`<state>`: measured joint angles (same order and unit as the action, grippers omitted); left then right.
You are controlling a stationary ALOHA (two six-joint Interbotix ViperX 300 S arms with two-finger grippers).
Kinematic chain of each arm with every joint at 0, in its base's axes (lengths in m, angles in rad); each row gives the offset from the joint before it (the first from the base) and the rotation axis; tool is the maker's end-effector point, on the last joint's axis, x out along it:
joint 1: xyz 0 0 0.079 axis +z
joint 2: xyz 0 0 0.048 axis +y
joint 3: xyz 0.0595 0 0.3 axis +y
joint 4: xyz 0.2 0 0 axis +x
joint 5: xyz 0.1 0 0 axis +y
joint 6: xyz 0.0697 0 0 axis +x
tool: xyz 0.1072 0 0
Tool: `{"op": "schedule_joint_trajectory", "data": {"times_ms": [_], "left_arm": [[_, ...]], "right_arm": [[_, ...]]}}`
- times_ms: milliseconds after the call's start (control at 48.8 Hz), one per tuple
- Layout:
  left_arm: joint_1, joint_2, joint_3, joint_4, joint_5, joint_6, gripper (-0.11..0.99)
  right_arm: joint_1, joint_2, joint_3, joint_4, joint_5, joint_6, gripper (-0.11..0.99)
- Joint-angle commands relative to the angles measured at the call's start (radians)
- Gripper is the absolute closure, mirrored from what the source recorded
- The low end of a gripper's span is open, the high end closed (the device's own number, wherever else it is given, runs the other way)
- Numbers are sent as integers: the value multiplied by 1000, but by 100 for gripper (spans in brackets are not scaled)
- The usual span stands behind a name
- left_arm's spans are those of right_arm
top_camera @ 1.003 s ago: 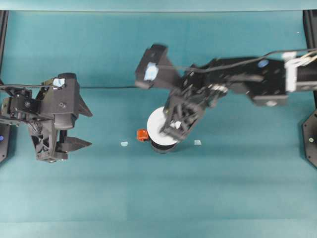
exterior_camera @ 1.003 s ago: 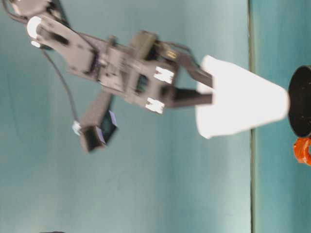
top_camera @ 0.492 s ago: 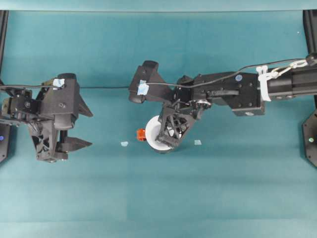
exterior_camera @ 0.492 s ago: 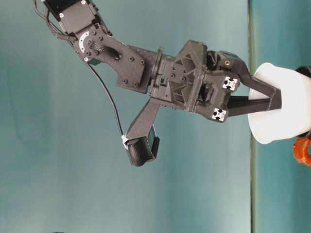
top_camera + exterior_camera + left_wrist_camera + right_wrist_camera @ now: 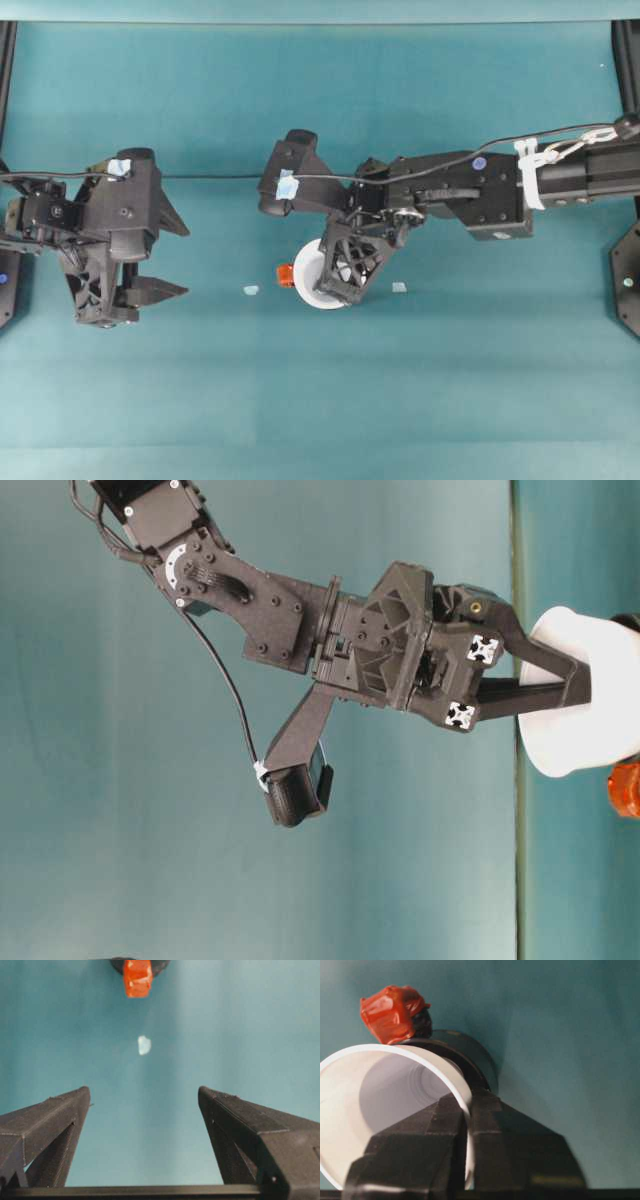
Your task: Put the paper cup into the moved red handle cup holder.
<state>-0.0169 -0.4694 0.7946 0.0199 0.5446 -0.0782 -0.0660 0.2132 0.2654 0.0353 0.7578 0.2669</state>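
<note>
The white paper cup (image 5: 314, 275) stands upright, its lower part sunk into the black red handle cup holder (image 5: 472, 1057). The holder's orange-red tab (image 5: 285, 274) sticks out toward the left arm. My right gripper (image 5: 338, 283) is shut on the cup's rim, one finger inside the wall and one outside, as the right wrist view shows (image 5: 467, 1105). In the table-level view the cup (image 5: 590, 725) sits low at the table, with the tab (image 5: 625, 790) beside it. My left gripper (image 5: 150, 291) is open with nothing in it, well left of the holder. The tab (image 5: 137, 977) lies ahead of its fingers.
Two small pale tape scraps lie on the teal table, one (image 5: 250, 290) between the left gripper and the holder and one (image 5: 399, 287) just right of it. Dark frame posts (image 5: 628, 280) stand at the table's side edges.
The right gripper has brought the cup down from above the holder into it, mostly in the first half second. The left arm has not moved.
</note>
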Motion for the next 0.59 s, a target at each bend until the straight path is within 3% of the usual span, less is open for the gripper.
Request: {"op": "schedule_joint_trajectory", "data": {"times_ms": [0,102,184,410,573], "left_arm": [[-3,-5,-11,2,-8,2,-8],[-2,-5,-11,3,-6,0,-8],[-2,-5,-12,2,-8,-2,-8],[-2,-3,-14,2,-6,-3,-8],[-2,-2,-14,2,-8,-3,-8]], "right_arm": [[14,-14,-17,3,-3,0,93],[17,-20,-25,3,-3,5,83],[17,-25,-35,3,0,9,68],[31,-31,-80,3,17,8,4],[37,-31,-97,0,25,8,4]]}}
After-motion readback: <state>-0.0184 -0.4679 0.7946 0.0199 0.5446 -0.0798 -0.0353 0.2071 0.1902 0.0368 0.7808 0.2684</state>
